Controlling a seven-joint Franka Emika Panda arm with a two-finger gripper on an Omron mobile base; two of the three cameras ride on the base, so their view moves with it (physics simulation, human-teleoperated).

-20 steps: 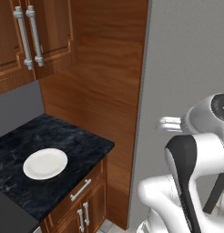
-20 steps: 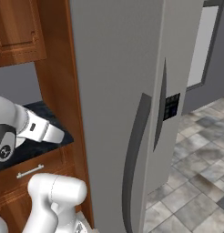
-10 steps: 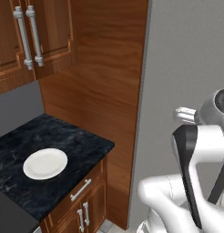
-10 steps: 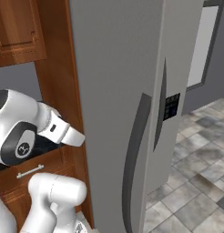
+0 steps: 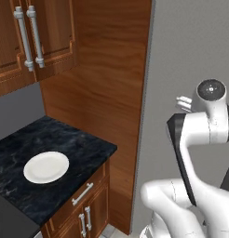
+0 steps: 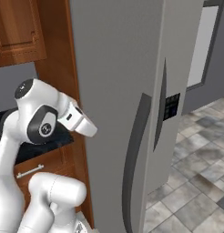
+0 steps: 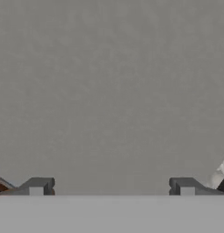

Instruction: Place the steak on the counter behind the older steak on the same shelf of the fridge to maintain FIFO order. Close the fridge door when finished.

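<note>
The fridge door (image 6: 118,82) is shut, a tall grey panel with a long dark curved handle (image 6: 134,154). It also stands as a grey wall (image 5: 195,51) in the left base view. My gripper (image 7: 111,186) is open with nothing between its fingertips (image 7: 38,185), facing the grey door (image 7: 109,91) from very close. The white hand (image 6: 82,124) reaches against the door's left part and shows again (image 5: 184,103) beside the arm's elbow. The black counter (image 5: 74,151) lies to the left. The steak is out of view, and so is the shelf behind the shut door.
A bare round white plate (image 5: 46,166) rests on the counter. A brown wooden panel (image 5: 107,79) separates counter and fridge, with upper cabinets (image 5: 28,37) above and drawers (image 5: 84,195) below. A grey tiled floor (image 6: 196,173) spreads to the fridge's right.
The hand has swung up and rightward, closer to the fridge door. The elbow has risen with it. Plate, counter and door have not moved.
</note>
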